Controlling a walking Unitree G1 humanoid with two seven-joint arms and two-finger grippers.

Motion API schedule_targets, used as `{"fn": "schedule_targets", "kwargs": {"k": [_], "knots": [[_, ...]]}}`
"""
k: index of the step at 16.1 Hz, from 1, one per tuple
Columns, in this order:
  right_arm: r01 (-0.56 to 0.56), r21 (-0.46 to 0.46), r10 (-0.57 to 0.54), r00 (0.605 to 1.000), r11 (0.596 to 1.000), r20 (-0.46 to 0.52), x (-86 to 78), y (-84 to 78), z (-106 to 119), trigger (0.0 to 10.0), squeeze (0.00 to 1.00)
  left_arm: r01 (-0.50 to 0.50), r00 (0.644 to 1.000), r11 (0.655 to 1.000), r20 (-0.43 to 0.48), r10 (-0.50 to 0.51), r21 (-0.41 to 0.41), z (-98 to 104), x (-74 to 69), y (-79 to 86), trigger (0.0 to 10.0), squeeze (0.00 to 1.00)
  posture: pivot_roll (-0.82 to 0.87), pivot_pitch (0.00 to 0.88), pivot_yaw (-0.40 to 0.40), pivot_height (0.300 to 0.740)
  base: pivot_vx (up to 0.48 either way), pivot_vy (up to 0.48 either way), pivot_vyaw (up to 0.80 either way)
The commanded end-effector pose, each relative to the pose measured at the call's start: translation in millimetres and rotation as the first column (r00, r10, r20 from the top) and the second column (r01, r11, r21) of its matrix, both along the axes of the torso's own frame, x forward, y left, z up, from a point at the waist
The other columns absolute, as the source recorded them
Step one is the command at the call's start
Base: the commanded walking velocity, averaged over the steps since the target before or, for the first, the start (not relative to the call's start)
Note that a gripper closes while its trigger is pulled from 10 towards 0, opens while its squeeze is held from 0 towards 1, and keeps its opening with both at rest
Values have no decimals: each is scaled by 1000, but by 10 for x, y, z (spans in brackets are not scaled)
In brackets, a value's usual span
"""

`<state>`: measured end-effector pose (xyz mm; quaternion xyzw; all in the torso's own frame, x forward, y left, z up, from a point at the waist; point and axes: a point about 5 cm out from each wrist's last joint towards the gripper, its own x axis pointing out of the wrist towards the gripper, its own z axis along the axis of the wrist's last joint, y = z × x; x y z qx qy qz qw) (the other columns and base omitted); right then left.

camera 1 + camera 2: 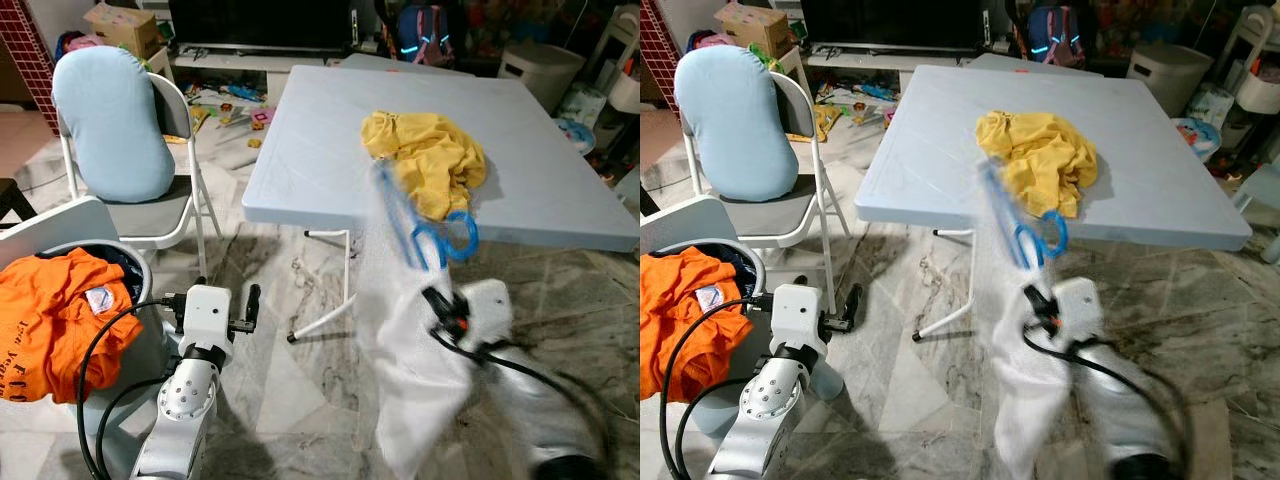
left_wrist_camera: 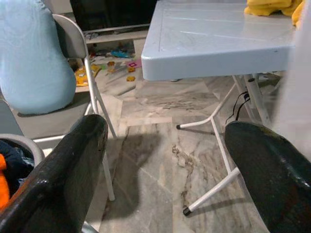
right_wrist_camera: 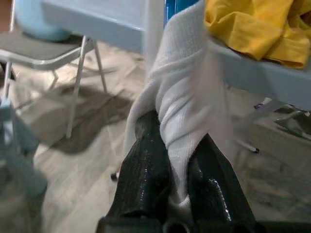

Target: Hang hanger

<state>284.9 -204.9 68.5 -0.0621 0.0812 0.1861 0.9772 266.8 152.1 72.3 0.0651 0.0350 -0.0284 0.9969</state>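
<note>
Your right gripper (image 3: 177, 174) pinches a white cloth (image 1: 425, 390) draped on the blue hanger (image 1: 425, 232), raised just before the table (image 1: 330, 150) edge. Your left gripper (image 2: 165, 170), fingers spread wide and holding nothing, hangs low near the table.

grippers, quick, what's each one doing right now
Left gripper: jaws open, holding nothing, low beside the grey folding chair.
Right gripper: jaws closed on the white knitted cloth carrying the blue plastic hanger.
</note>
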Motion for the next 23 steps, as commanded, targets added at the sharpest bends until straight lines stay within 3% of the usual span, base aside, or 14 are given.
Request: {"fn": "schedule_targets", "kwargs": {"k": [1, 2, 4, 5, 7, 8, 11, 12, 14, 18, 19, 21, 23], "knots": [[-47, -7, 47, 999, 999, 23, 25, -75, 109, 10000, 0, 8, 1000, 1000, 9, -8, 21, 31, 57, -1, 10000, 0, 76, 0, -35, 740, 0, 0, 0], [-170, -22, 170, 985, 985, -13, -39, -96, 136, 10000, 0, -1, 1000, 999, 23, 0, 42, 66, 112, 31, 10000, 0, 69, 0, -36, 740, 0, 0, 0], [-305, -33, 303, 951, 952, -66, -139, -79, 139, 10000, 0, -8, 999, 998, 35, 5, 58, 102, 157, 61, 10000, 0, 65, 0, -37, 740, 0, 0, 0], [-391, -29, 386, 917, 920, -104, -215, -53, 124, 10000, 0, -5, 999, 997, 41, 2, 79, 116, 179, 75, 10000, 0, 65, 0, -37, 740, 0, 0, 0], [-500, 36, 499, 853, 865, -154, -347, 10, 117, 10000, 0, 41, 998, 991, 39, -46, 129, 111, 202, 67, 10000, 0, 67, 0, -39, 740, 0, 0, 0], [-528, 67, 531, 831, 847, -166, -384, 41, 128, 10000, 0, 71, 997, 992, 24, -74, 106, 96, 205, 46, 10000, 0, 66, 0, -39, 740, 0, 0, 0], [-513, 108, 524, 842, 851, -130, -332, 152, 173, 10000, 0, 138, 990, 985, 24, -141, 104, 88, 215, -31, 10000, 0, 60, 0, -40, 740, 0, 0, 0], [-526, 124, 540, 832, 841, -130, -341, 186, 192, 10000, 0, 139, 989, 986, 35, -143, 89, 106, 228, -46, 10000, 0, 56, 0, -40, 740, 0, 0, 0], [-596, 178, 619, 774, 783, -131, -421, 250, 259, 10000, 0, 141, 987, 984, 61, -149, 113, 151, 267, -50, 10000, 0, 55, 0, -41, 740, 0, 0, 0], [-620, 204, 650, 741, 758, -165, -473, 228, 272, 10000, 0, 153, 985, 984, 68, -160, 91, 165, 298, -27, 10000, 0, 51, 0, -43, 740, 0, 0, 0], [-616, 196, 645, 747, 763, -164, -462, 254, 264, 10000, 0, 206, 976, 978, 67, -208, 40, 189, 292, -105, 10000, 0, 50, 0, -41, 740, 0, 0, 0], [-587, 173, 610, 779, 791, -146, -397, 288, 260, 10000, 0, 241, 969, 970, 52, -242, 30, 173, 254, -186, 10000, 0, 51, 0, -40, 740, 0, 0, 0], [-595, 197, 623, 771, 779, -135, -386, 349, 288, 10000, 0, 259, 966, 966, 19, -259, 18, 77, 189, -227, 10000, 0, 54, 0, -40, 740, 0, 0, 0]]}}
